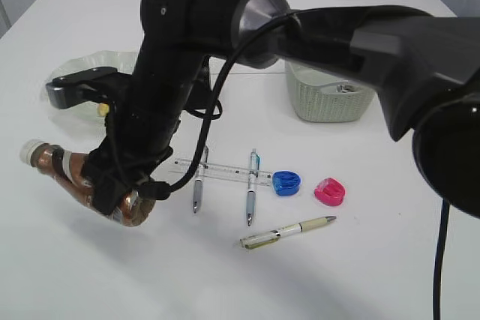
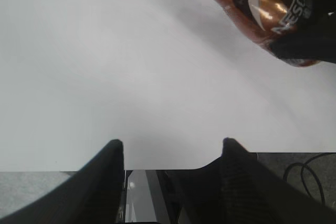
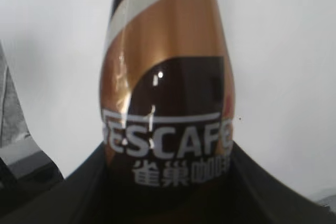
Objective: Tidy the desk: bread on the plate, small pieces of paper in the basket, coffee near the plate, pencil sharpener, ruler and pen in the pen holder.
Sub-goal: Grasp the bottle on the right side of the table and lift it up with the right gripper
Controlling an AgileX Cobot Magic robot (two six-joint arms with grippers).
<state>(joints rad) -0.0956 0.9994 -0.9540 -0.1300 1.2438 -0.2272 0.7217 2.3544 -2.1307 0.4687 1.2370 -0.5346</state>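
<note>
The coffee bottle (image 1: 64, 174) is brown with a white cap and lies tilted at the left of the table, cap pointing left. My right gripper (image 1: 112, 192) reaches across and is shut on its lower body. In the right wrist view the coffee bottle (image 3: 165, 77) fills the space between the fingers of the right gripper (image 3: 168, 166). My left gripper (image 2: 173, 145) stands open and empty at the table's near edge, with the coffee bottle (image 2: 257, 9) far up to its right. A glass plate (image 1: 90, 61) sits behind the arm. Part of the bread shows on the plate, and the pen holder is out of view.
A clear ruler (image 1: 225, 171) lies mid-table across two pens (image 1: 198, 185) (image 1: 251, 192), and a third pen (image 1: 289, 231) lies nearer. A blue sharpener (image 1: 286, 183) and a pink sharpener (image 1: 329, 191) sit to the right. A pale green basket (image 1: 330, 99) stands at the back right.
</note>
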